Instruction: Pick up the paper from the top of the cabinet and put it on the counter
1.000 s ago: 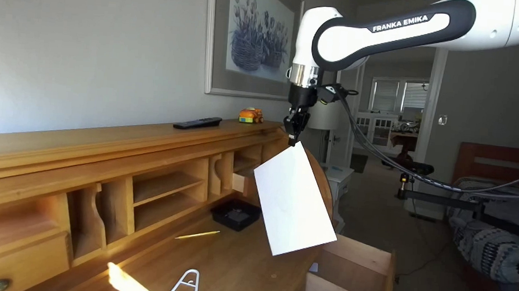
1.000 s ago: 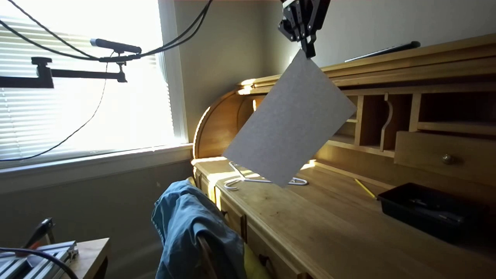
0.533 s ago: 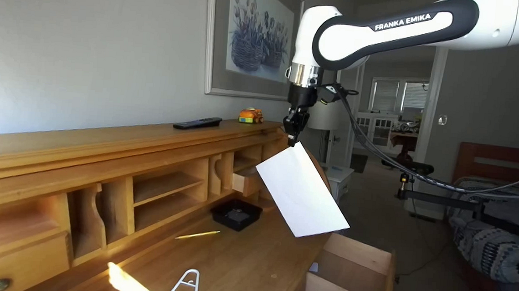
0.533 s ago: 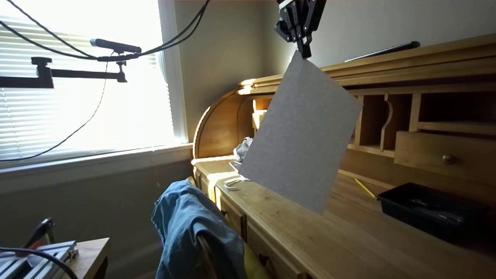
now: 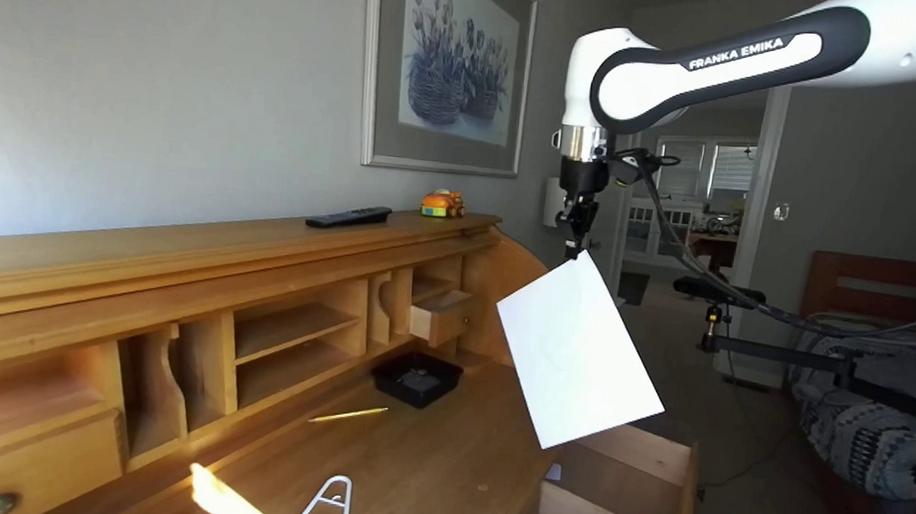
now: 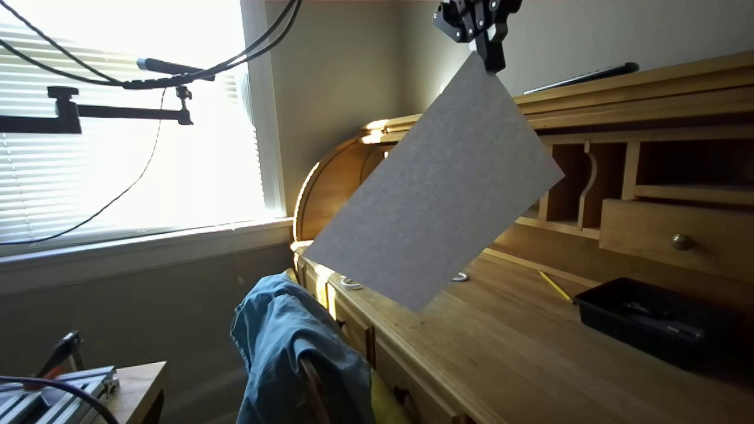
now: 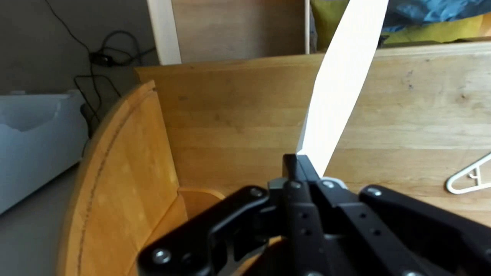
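The paper point(image 5: 580, 354) is a plain white sheet. It hangs tilted in the air from one corner in both exterior views point(image 6: 442, 182). My gripper point(image 5: 573, 253) is shut on that top corner; in the wrist view the fingertips point(image 7: 301, 157) pinch the paper point(image 7: 341, 84) and it stretches away from them. The cabinet point(image 5: 144, 247) is a honey-coloured wooden desk unit with cubbyholes and a curved end panel. The gripper is near its curved end, in front of it. The paper hangs above the lower desk surface point(image 6: 530, 353) and its front edge, touching nothing visible below.
A black remote point(image 5: 348, 217) and an orange toy vehicle point(image 5: 443, 204) sit on the cabinet top. A black tray point(image 5: 417, 377), a pencil point(image 5: 348, 415) and a white hanger point(image 5: 347, 499) lie on the desk surface. A drawer point(image 5: 628, 478) stands open. A blue cloth point(image 6: 288, 341) hangs beside the desk.
The gripper has moved right in both exterior views, slightly up in the one facing the window, carrying the paper. The paper has swung and turned while held by the same corner.
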